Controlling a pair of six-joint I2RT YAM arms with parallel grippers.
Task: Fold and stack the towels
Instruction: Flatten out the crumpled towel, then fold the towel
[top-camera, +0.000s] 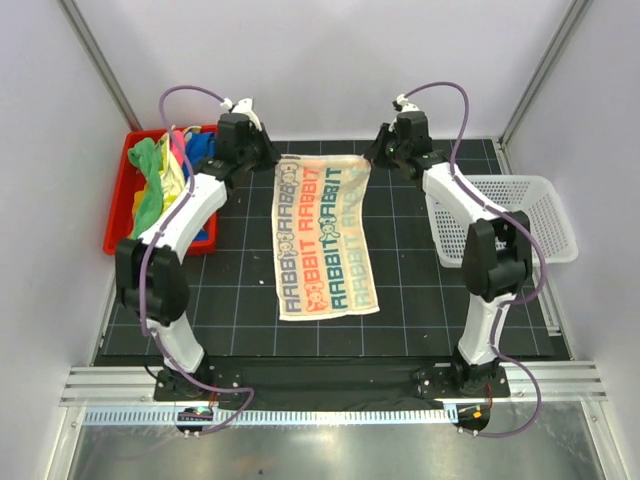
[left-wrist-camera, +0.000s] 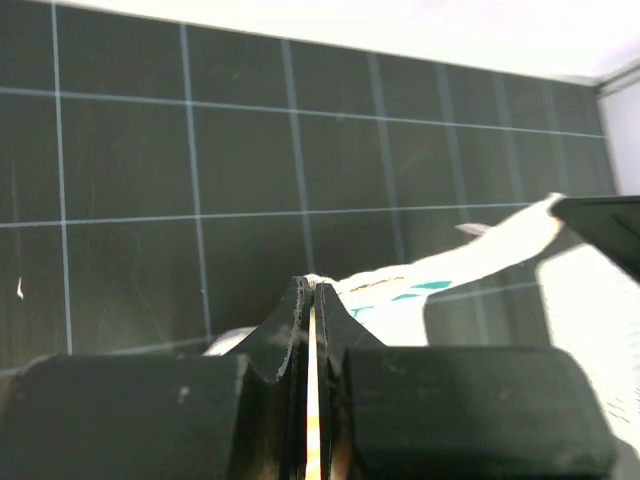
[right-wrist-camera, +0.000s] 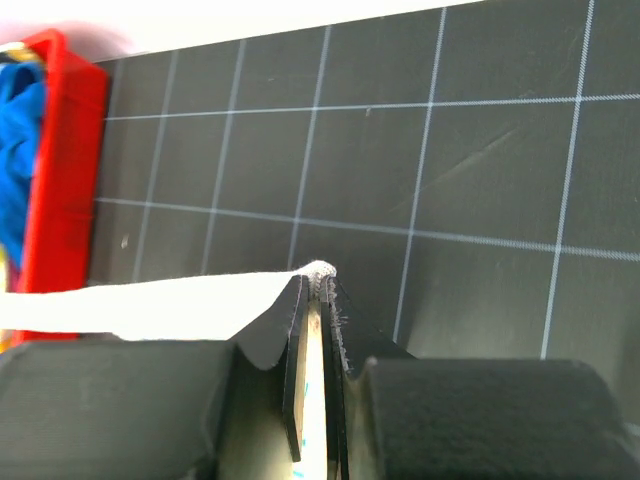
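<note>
We log the white lettered cloth towel (top-camera: 325, 235) held up over the centre of the black gridded mat (top-camera: 420, 300), unfolded, its long axis running far-to-near. The left gripper (left-wrist-camera: 312, 300) and right gripper (right-wrist-camera: 318, 285) each pinch a far corner. The coloured cloth towels (top-camera: 160, 185) are heaped in the red plastic bin (top-camera: 118, 215). We judge nothing folded or stacked yet.

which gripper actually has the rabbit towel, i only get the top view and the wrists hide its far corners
observer: the left wrist view shows the left gripper pinched shut on an edge of the rabbit towel
operator: and the right one
observer: the right gripper is shut on it too, white cloth between the jaws
operator: little slack between them
observer: from the left wrist the edge runs as a fairly straight band to the right gripper
</note>
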